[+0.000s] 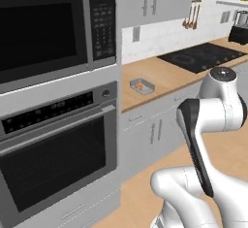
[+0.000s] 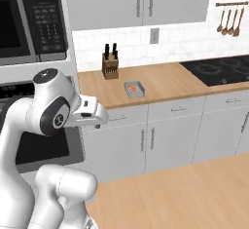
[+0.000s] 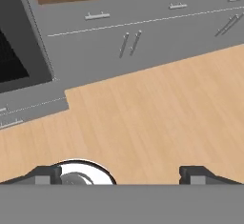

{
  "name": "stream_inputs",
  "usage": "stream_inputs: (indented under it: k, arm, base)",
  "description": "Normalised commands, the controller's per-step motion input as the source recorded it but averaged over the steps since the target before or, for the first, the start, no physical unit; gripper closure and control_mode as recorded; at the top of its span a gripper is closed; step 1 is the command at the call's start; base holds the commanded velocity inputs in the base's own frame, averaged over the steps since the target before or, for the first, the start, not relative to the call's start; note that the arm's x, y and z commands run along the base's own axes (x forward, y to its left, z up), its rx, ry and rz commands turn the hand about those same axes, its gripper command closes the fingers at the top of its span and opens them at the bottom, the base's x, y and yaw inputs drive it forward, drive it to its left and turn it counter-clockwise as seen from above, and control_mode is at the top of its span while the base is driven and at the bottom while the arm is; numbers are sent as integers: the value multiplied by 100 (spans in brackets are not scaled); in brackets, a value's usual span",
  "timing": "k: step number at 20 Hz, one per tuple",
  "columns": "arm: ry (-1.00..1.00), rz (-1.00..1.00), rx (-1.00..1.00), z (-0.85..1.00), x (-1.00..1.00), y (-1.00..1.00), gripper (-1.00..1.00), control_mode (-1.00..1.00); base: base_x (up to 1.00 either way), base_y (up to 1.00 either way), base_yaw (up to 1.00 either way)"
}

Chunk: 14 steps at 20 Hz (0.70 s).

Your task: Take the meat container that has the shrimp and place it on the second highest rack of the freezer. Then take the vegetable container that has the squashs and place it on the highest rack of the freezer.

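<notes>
A white robot arm hangs folded above a wooden kitchen floor (image 3: 143, 118), its gripper (image 3: 121, 174) aimed down at the boards with the jaws spread wide and nothing between them. The meat container (image 1: 142, 86), a small light-grey tray, sits alone on the wooden counter (image 1: 169, 76) between the wall oven (image 1: 58, 149) and the black cooktop (image 1: 201, 56), with the orange-red shrimp (image 2: 133, 89) lying inside it; from the right base camera it lies just in front and to the right of a knife block (image 2: 110, 65), near but apart from it. The arm is well apart from the tray, so the work appears to stand at its very first step: reaching the shrimp tray, which is not yet touched. The next move, by this reading, calls for bringing the hand up and forward over the counter edge, squaring the open jaws to the tray's raised rim and lowering onto it without tipping the shrimp out; the base may need to close in on the cabinets (image 3: 128, 42) first. Much is out of frame: no freezer, no rack and no squash tray can be made out from any of the three cameras, so where the tray must finally go cannot be judged here. The shrimp itself is too small to show more than a patch of colour, and the hand camera cuts the counter to a thin strip at its top edge.
</notes>
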Motion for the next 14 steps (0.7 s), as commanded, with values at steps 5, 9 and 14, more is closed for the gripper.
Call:
stream_inputs:
  k: [5,9,14]
  arm:
    - [0,0,0,0,0,0,-100,100]
    - [0,0,0,0,0,0,-100,100]
    - [0,0,0,0,0,0,-100,100]
  base:
    - [49,-89,19]
    - [41,-64,51]
    - [40,-46,62]
